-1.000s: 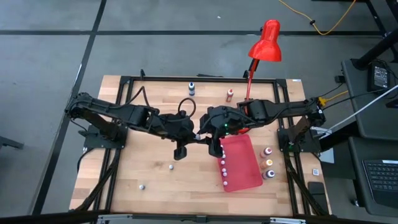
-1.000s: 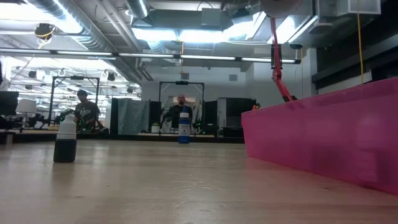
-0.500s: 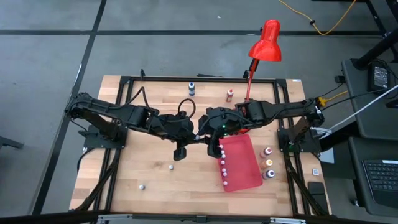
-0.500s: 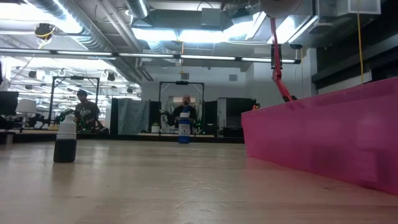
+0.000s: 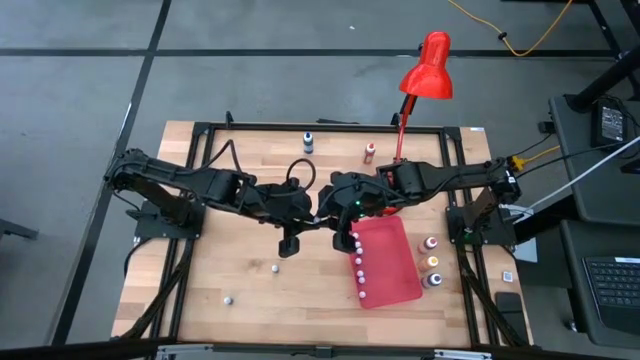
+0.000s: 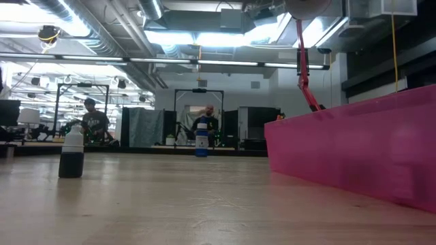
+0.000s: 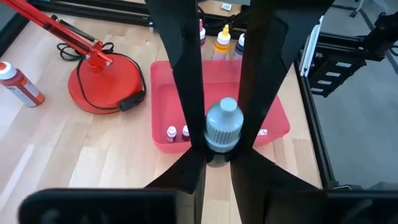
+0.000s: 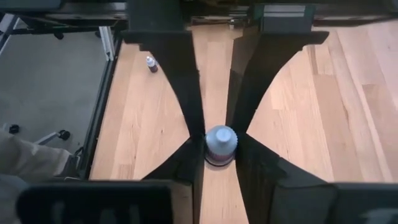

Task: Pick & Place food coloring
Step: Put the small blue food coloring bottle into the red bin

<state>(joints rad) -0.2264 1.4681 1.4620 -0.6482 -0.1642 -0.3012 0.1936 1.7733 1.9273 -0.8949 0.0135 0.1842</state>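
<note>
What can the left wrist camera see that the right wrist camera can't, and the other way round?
Left wrist only: the pink tray with tiny bottles inside, the red lamp base and a red bottle. Right wrist only: a small dark bottle standing alone on bare wood. Both: a pale-capped bottle pinched in that camera's own gripper, the left gripper and the right gripper.

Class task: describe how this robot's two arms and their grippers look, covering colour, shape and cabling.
Both arms are black and jointed. The left gripper and right gripper each have two flat black fingers tapering to narrow tips. A black cable loops above the left arm's wrist.
</note>
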